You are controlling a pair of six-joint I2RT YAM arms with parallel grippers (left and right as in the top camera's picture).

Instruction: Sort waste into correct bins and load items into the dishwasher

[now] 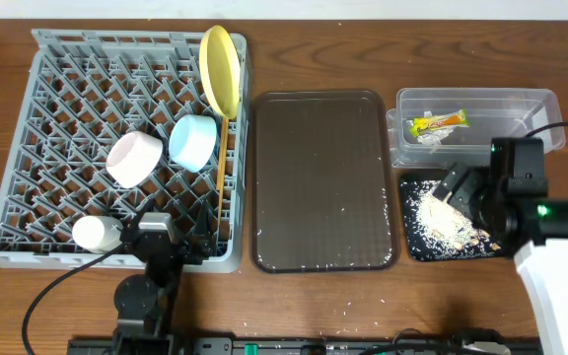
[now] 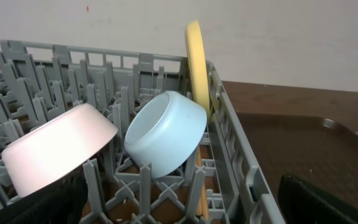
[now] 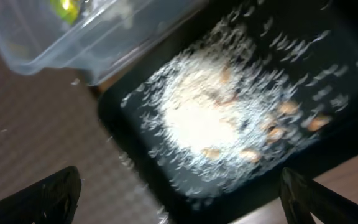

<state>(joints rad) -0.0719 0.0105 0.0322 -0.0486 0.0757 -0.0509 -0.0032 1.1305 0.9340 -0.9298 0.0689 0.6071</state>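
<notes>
The grey dishwasher rack (image 1: 67,89) holds the upright yellow plate (image 1: 220,67), blue bowl (image 1: 192,140), white-pink bowl (image 1: 133,158), white cup (image 1: 97,233) and chopsticks (image 1: 222,168). My left gripper (image 1: 171,237) hangs open and empty at the rack's front edge; from its wrist, the blue bowl (image 2: 166,134) and pink bowl (image 2: 55,152) lie ahead. The clear tub (image 1: 476,104) contains the yellow-green wrapper (image 1: 439,123) and white paper (image 1: 430,140). Rice crumbs (image 1: 442,217) lie in the black tray (image 1: 412,247). My right gripper (image 1: 459,190) hovers open above those crumbs (image 3: 210,118), holding nothing.
A large dark brown serving tray (image 1: 323,177) lies between the rack and the two bins, with a few pale specks on it. No crumbs dot the table near its front edge. Cables trail from both arm bases.
</notes>
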